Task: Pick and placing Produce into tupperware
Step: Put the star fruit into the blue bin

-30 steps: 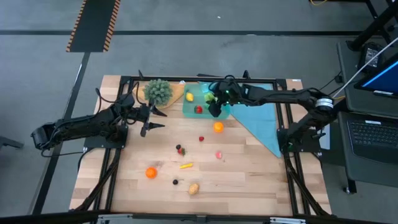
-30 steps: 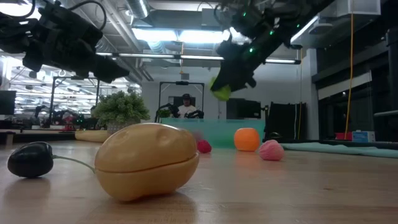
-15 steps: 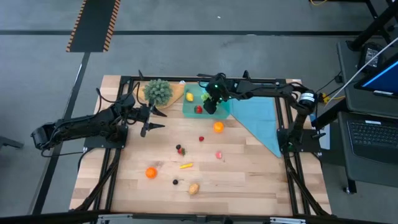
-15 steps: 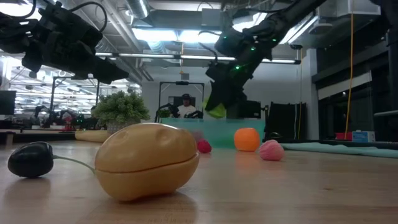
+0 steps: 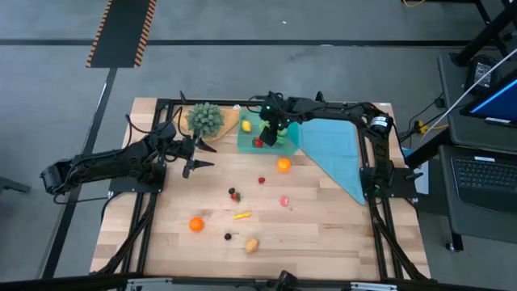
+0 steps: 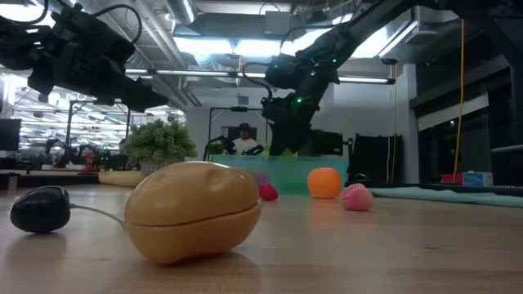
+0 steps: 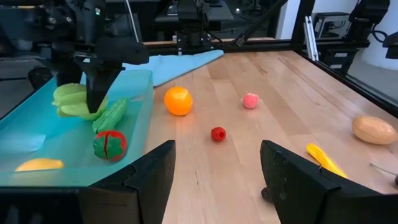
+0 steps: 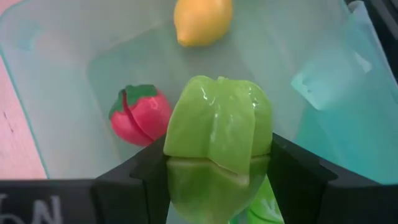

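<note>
The tupperware point(image 5: 241, 142), a clear teal box, stands at the table's far middle. In it lie a red tomato point(image 8: 138, 116), a yellow lemon point(image 8: 202, 22) and a green cucumber point(image 7: 112, 115). My right gripper point(image 5: 271, 132) is over the box, shut on a light green vegetable point(image 8: 217, 124) that reaches down inside the walls. My left gripper point(image 7: 214, 186) stands open at the table's left, above the wood, touching nothing. More produce lies scattered on the table: an orange point(image 5: 283, 165), a pink piece point(image 5: 284, 201) and a tan potato point(image 5: 252, 245). My right gripper pinches the light green vegetable between its two fingers, one on each of its opposite sides point(image 8: 177, 158). The fingers point(image 7: 96, 93) come from above, slanting steeply down. The vegetable hangs low inside the tupperware; whether it touches the floor, I cannot tell.
A bushy green plant point(image 5: 205, 118) on a wooden dish stands left of the box. A flat teal cloth point(image 5: 335, 153) lies to its right. A second orange point(image 5: 196, 225), a yellow piece point(image 5: 241, 215) and small red and dark pieces lie on the near wood.
My right gripper has gone down into the tupperware with the light green vegetable, shifting a little toward the table's left and tipping more steeply downward. The vegetable, earlier well above the box's rim, now sits between its walls.
</note>
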Motion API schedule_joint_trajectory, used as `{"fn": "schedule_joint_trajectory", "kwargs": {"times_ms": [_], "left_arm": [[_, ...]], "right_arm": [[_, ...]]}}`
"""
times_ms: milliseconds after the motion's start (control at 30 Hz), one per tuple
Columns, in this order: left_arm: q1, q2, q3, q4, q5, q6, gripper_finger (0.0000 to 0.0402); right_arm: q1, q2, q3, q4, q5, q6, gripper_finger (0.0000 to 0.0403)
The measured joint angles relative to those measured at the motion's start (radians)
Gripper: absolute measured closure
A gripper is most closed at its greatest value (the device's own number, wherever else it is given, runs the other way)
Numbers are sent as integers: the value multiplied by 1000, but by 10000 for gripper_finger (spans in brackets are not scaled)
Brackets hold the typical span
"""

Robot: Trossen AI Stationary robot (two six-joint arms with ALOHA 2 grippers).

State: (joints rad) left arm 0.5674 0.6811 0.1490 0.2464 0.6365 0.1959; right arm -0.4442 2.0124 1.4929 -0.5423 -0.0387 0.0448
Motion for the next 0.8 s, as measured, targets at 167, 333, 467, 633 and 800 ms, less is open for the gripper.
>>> {"fn": "schedule_joint_trajectory", "kwargs": {"times_ms": [167, 333, 467, 633, 800], "left_arm": [[0, 0, 0, -2, 0, 0, 173], [0, 0, 0, -2, 0, 0, 173], [0, 0, 0, -2, 0, 5, 173], [0, 0, 0, -2, 0, 18, 173], [0, 0, 0, -3, 0, 18, 173]], "right_arm": [[0, 1, 0, 2, 0, -1, 187], [0, 1, 0, 20, 3, -1, 187], [0, 1, 0, 30, 3, -1, 187], [0, 1, -28, 68, 3, 1, 187], [0, 2, -60, 84, 26, -4, 187]]}}
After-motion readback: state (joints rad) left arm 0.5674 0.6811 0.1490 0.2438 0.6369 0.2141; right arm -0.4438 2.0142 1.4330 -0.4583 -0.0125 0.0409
